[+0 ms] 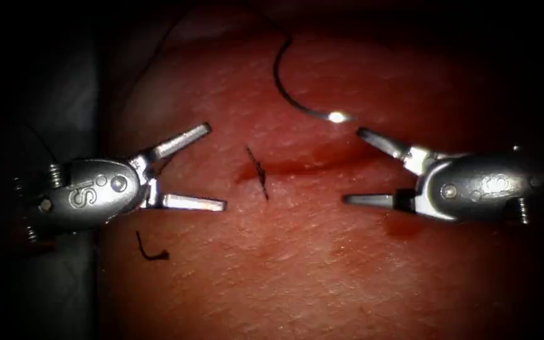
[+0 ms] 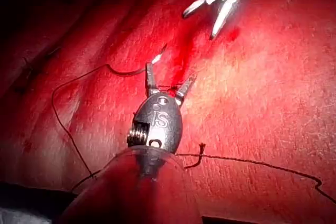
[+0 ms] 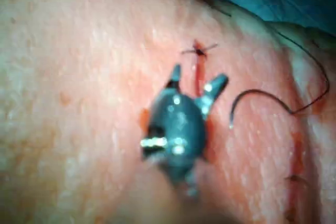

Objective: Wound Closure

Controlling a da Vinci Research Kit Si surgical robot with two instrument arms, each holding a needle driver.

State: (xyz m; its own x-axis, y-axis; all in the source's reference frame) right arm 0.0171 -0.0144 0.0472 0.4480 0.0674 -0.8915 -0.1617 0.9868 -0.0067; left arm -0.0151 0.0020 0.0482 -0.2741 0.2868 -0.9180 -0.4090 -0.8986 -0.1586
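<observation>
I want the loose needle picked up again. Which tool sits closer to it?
The right tool, probably. The needle lies free on the tissue, and its bright end is beside the right tool's upper jaw. Both tools are open and hold nothing; the left tool is farther away.

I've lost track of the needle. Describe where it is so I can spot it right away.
Start at the cut, the dark red streak across the tissue between the two open, empty tools. The needle lies free on the tissue above that streak, nearer the right tool than the left tool. It is the one smooth dark arc with a bright glint at one end, unlike the short stitch and the cut thread end.
</observation>
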